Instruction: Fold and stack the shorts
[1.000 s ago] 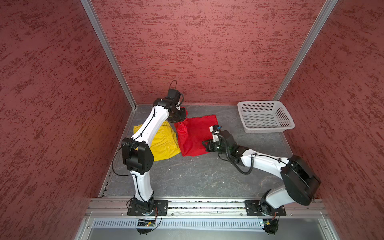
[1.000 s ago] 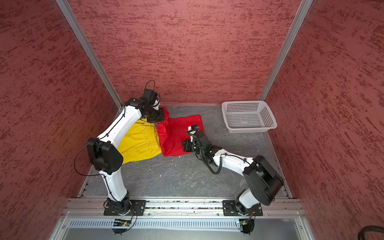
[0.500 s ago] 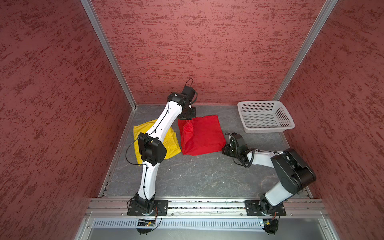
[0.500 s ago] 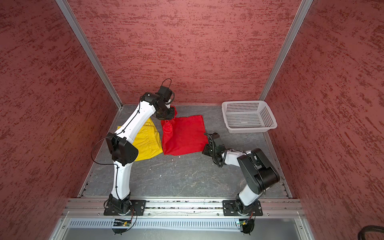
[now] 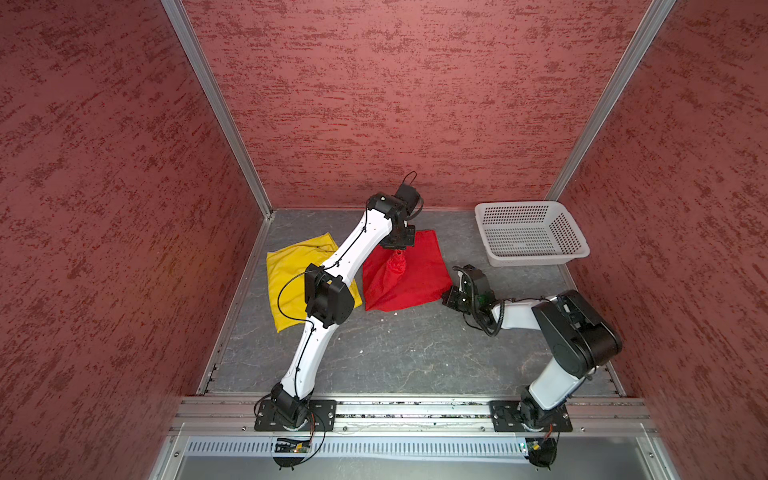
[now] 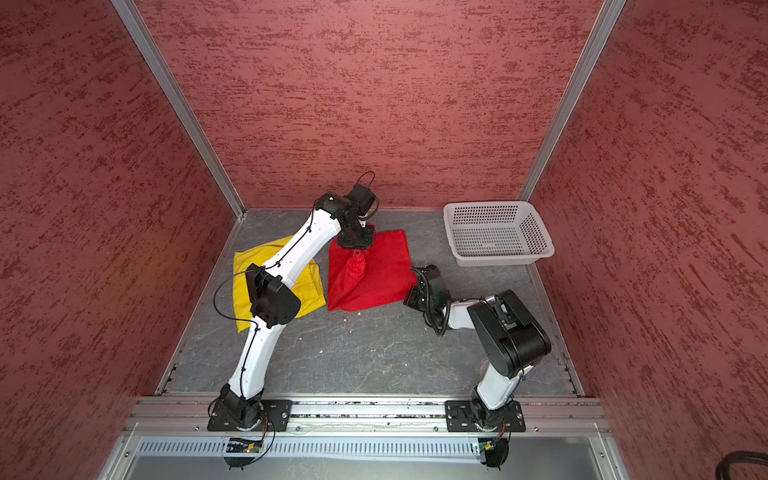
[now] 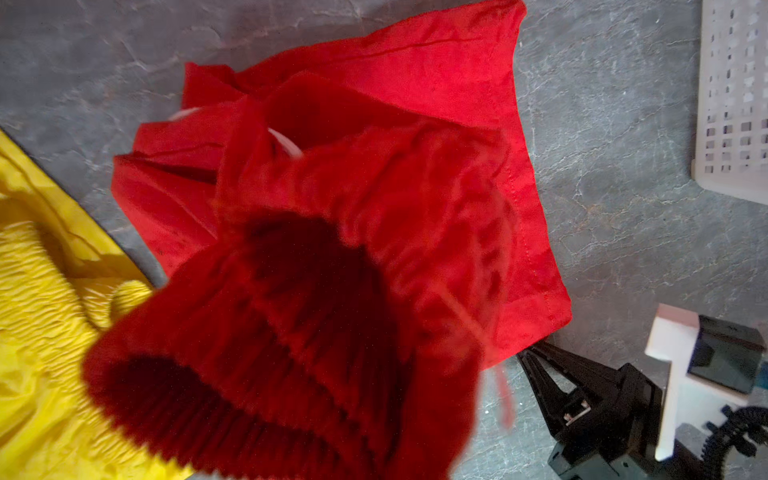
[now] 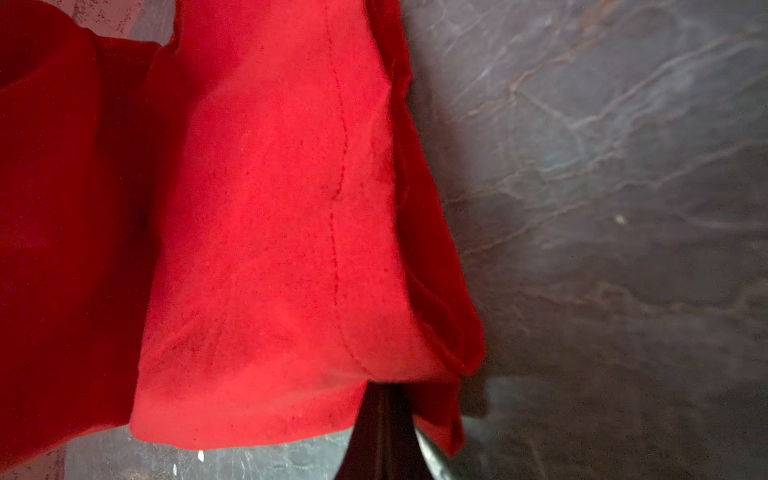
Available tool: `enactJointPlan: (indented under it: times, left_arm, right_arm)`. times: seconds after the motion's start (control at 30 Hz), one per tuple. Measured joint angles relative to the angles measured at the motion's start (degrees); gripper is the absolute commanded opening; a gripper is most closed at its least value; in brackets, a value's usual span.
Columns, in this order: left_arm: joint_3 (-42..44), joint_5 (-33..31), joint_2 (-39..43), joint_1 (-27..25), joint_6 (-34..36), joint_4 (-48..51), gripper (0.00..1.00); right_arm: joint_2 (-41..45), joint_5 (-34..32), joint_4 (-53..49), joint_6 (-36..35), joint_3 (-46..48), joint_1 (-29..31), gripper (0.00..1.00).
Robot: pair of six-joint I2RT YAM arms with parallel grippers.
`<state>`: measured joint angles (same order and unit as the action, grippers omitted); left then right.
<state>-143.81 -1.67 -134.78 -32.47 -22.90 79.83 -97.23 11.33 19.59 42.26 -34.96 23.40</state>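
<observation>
The red shorts (image 5: 415,282) (image 6: 378,282) lie mostly flat on the grey floor, right of the yellow shorts (image 5: 291,274) (image 6: 245,286), which lie spread at the left. My left gripper (image 5: 398,246) (image 6: 354,246) hovers over the red pair's back edge, shut on its bunched waistband, which hangs from it as a small cone. In the left wrist view the gathered red waistband (image 7: 291,332) hides the jaws. My right gripper (image 5: 446,297) (image 6: 409,300) (image 8: 384,392) sits low at the red pair's front right corner, shut on the hem (image 8: 270,249).
A white perforated basket (image 5: 536,261) (image 6: 498,261) (image 7: 731,104) stands at the back right, a little beyond the right gripper (image 7: 536,361). Red walls close in the back and both sides. The left arm's elbow (image 5: 328,295) hangs over the yellow shorts.
The left gripper carried the red waistband rightward along the back. The right gripper pulled the hem corner rightward. The red shorts now lie apart from the yellow pair.
</observation>
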Motion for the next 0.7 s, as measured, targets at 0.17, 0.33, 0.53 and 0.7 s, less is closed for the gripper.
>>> enactJointPlan:
  times: [0.17,0.33,0.53,0.7]
  left_arm:
    - [0.07,0.98,-3.06,0.24,-3.80,-2.45,0.09]
    - [0.09,1.84,-3.67,0.42,-7.52,-4.92,0.08]
    - [0.11,3.32,-3.65,0.28,-11.72,-8.55,0.26]
    - [4.92,6.73,-2.40,-0.20,-13.97,-15.26,0.71]
  right_arm:
    - [0.00,0.07,2.01,0.28,1.09,0.00,0.00]
    - [-0.24,0.50,4.57,1.05,2.23,0.00,0.00]
    - [-1.57,1.38,7.67,2.05,2.58,-0.04,0.00]
    - [-2.25,1.57,9.75,2.36,3.06,-0.04,0.00]
